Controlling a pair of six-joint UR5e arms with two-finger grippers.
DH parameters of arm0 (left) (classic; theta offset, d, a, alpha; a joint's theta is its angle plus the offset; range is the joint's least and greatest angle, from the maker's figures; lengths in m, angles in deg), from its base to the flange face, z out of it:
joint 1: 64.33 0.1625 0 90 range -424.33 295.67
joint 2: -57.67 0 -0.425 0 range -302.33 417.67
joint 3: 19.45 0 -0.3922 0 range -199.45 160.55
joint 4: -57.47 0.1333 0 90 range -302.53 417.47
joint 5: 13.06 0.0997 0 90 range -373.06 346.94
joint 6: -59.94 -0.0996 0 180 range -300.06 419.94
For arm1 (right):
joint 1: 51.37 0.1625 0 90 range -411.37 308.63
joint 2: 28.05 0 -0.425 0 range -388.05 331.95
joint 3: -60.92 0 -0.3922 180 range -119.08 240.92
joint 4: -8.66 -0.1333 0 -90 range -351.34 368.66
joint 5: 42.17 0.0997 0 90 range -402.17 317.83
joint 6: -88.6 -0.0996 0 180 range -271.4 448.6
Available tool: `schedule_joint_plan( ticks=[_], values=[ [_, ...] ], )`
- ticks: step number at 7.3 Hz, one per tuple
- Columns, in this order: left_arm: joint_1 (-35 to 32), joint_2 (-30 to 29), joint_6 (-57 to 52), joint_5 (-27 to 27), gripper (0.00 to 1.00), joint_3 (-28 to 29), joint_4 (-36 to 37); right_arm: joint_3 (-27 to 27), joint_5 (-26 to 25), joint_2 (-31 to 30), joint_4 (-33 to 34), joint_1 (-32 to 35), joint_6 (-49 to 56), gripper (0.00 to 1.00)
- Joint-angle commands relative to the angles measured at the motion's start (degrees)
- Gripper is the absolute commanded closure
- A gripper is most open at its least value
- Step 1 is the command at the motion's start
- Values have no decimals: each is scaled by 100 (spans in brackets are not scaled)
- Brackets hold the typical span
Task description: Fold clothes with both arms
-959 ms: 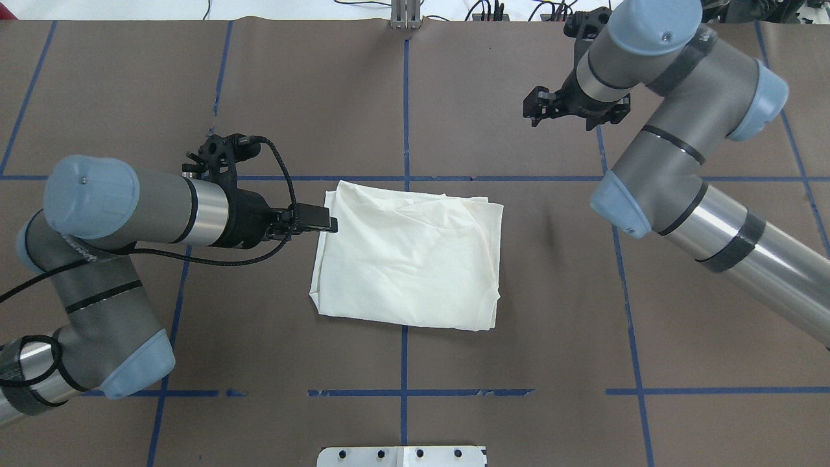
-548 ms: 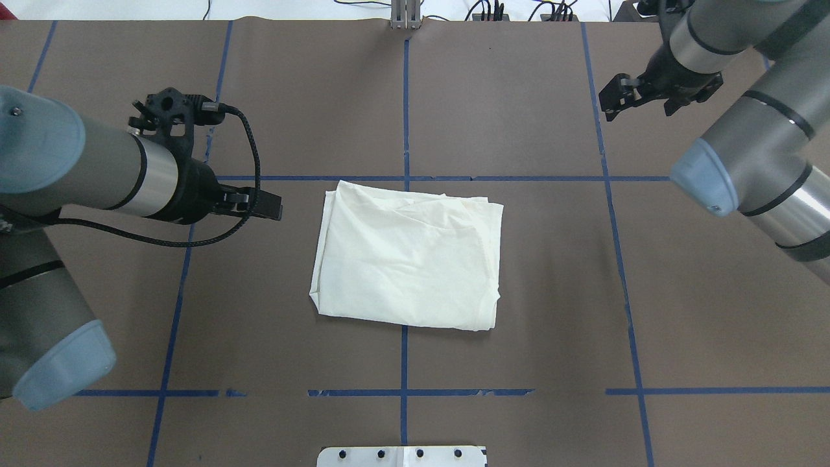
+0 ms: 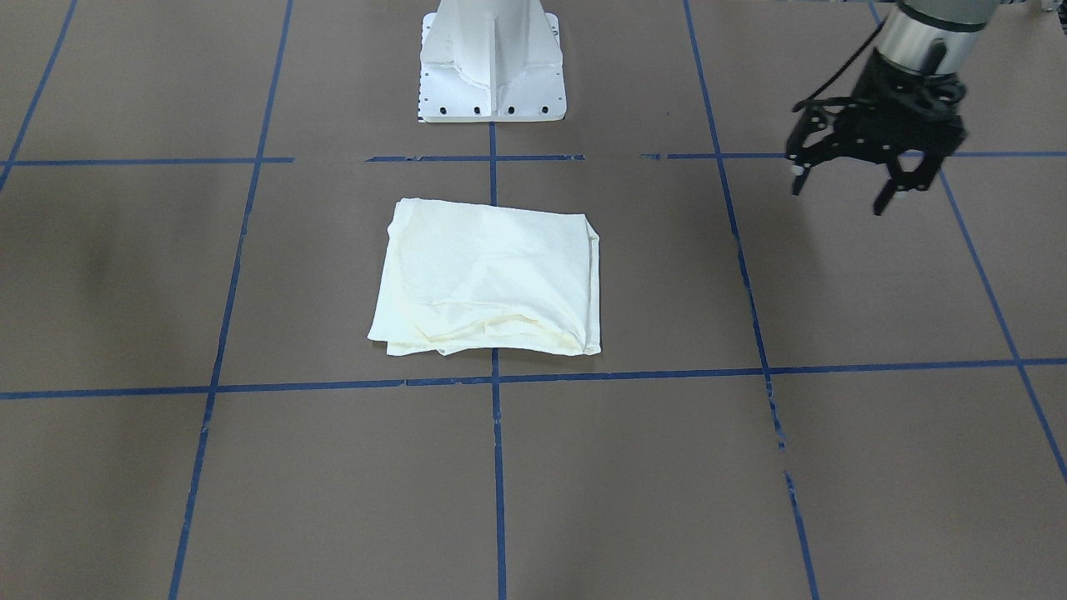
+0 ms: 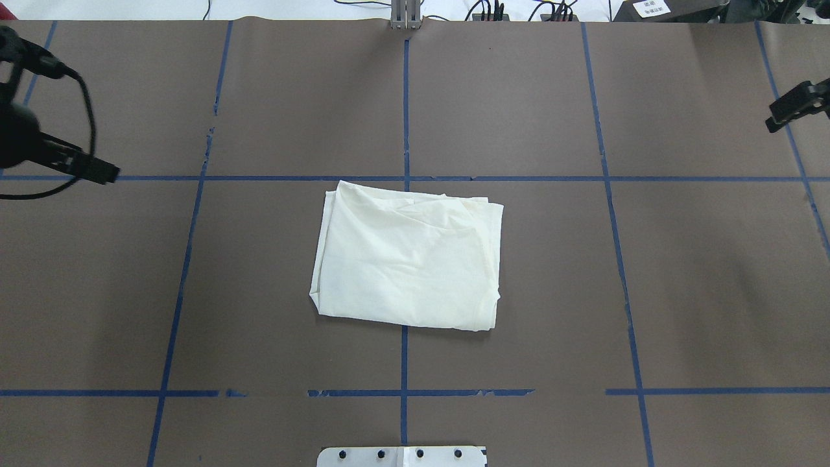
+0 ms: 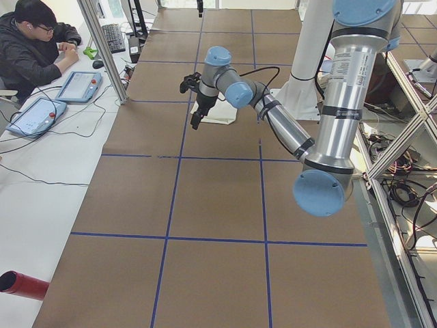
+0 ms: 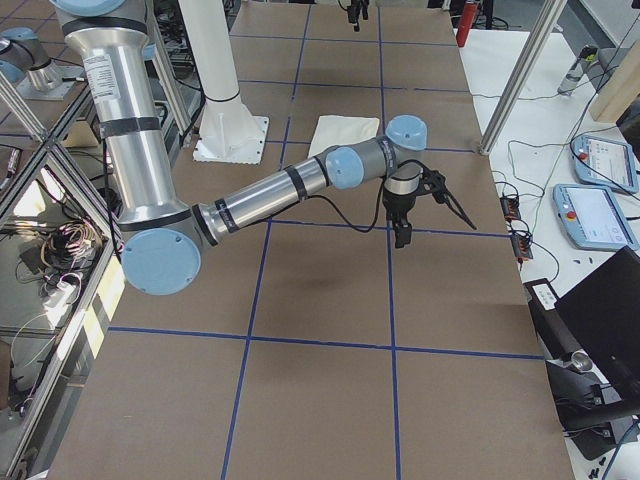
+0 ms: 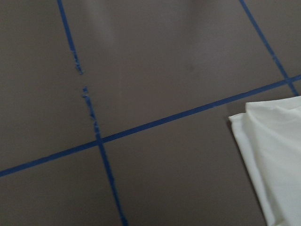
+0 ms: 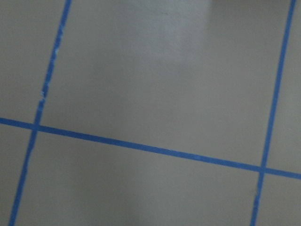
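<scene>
Clothes: you have one cream T-shirt (image 4: 408,256), folded, at the counter (image 4: 583,292) centre.
Grippers: two; left gripper (image 3: 838,196) jaws spread, right gripper (image 6: 436,230) jaws spread.
Writing: white label (image 4: 650,8) beyond the far edge, unreadable.

- We see the T-shirt (image 4: 408,259), well apart from the left gripper (image 3: 837,198), as soft matt cream cloth, lightly creased.
- Below that gripper we see a matt brown paper-like table cover (image 4: 681,259) with blue tape lines (image 4: 519,178).
- The gripper itself looks like matt black plastic to us.

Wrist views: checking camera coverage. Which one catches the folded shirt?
The left wrist view: the shirt lies at its lower right, while the right wrist view shows only taped table.
</scene>
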Motion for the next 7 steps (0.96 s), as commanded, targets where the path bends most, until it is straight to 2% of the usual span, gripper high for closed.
schedule_joint_plan(
  ticks=[1, 3, 5, 6, 7],
  values=[
    [-1485, 595, -1783, -772, 0, 498, -19, 57, 123, -1015, -91, 437, 279, 0],
    [-2393, 851, -2046, -1300, 0, 1306, -36, 162, 131, -1676, -83, 526, 279, 0],
    [-2599, 1325, -2098, -1232, 0, 1459, -71, 277, 140, -2100, -91, 770, 296, 0],
    [-3069, 1457, -2882, -1240, 0, 1467, -150, 417, 166, -2127, -65, 946, 366, 0],
    [-3396, 1598, -3786, -1310, 0, 1728, -116, 409, 305, -2171, -65, 956, 366, 0]
  ],
)
